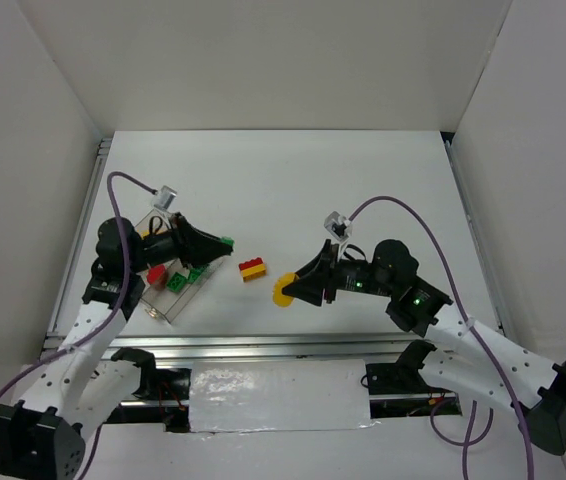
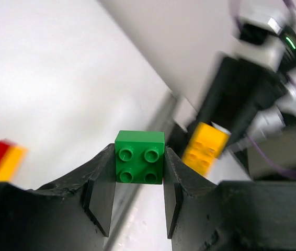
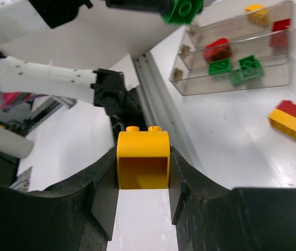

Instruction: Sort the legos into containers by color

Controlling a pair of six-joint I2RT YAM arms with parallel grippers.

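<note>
My left gripper (image 2: 139, 166) is shut on a green four-stud lego (image 2: 139, 157), held up to the right of the clear three-compartment tray (image 1: 156, 305); it shows in the top view (image 1: 225, 242). My right gripper (image 3: 143, 172) is shut on a rounded yellow lego (image 3: 143, 157), which shows in the top view (image 1: 283, 289) near mid-table. The tray (image 3: 231, 86) holds green legos (image 3: 236, 68), red legos (image 3: 217, 48) and a yellow lego (image 3: 257, 14) in separate compartments. A red lego stacked on a yellow one (image 1: 253, 269) lies on the table between the grippers; it also shows in the right wrist view (image 3: 293, 120).
White walls enclose the table on three sides. A metal rail (image 1: 263, 345) runs along the near edge. A purple cable loops over each arm.
</note>
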